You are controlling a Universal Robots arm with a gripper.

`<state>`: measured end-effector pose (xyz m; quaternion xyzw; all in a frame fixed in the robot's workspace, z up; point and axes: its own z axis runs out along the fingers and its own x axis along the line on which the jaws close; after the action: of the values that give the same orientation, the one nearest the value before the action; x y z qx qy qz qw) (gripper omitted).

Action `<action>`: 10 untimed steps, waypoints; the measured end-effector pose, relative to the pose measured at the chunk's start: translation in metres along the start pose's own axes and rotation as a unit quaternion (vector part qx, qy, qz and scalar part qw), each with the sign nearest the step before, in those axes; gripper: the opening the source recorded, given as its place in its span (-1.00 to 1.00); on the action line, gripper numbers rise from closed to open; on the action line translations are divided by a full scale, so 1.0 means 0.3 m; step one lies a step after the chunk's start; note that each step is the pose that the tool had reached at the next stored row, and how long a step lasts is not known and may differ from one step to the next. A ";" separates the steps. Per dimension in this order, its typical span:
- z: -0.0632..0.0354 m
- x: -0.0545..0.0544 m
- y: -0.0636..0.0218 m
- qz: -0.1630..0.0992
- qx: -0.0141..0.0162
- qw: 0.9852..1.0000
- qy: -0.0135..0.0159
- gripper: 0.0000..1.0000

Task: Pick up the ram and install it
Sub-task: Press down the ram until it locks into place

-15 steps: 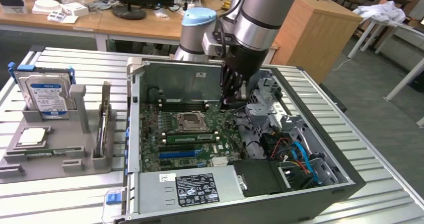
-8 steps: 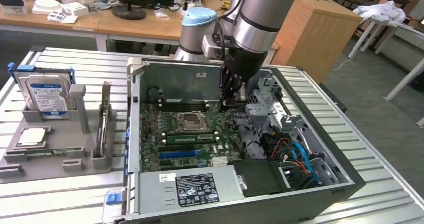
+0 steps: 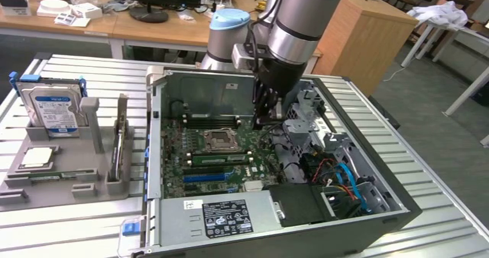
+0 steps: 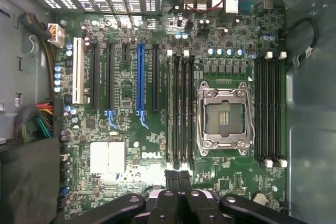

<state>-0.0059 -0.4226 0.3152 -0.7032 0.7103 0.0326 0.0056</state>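
Power supply: nearest in the exterior view, its label facing up, at the front edge of the open case.
Blue slot: just behind the power supply, on the motherboard.
Ram: a green stick lying along the memory slot bank between the blue slot and the CPU socket. It looks seated in a slot and is not in the pincer.
Gripper: inside the case, raised above the board on the exterior view's right of the socket. The pincer is pressed together with nothing visible between the tips. In the wrist view they sit past the end of the slot bank beside the socket.
Step in hand, as I judge it: seating the ram, late in the task.
Doing it well: press straight down on the stick's top edge, evenly at both ends, until the white end latches close. Keep the closed tips off the open socket and away from the loose cables.
Far bank: empty black slots beyond the socket.
Hard drive: upright in the tray, well apart, on the exterior view's left.
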 end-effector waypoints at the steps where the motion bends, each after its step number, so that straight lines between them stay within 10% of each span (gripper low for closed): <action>1: 0.003 0.000 0.000 0.000 0.000 1.000 0.000 -0.79; 10: 0.028 0.002 -0.001 0.000 0.000 1.000 0.000 -0.79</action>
<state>-0.0059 -0.4226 0.3069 -0.7032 0.7103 0.0326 0.0057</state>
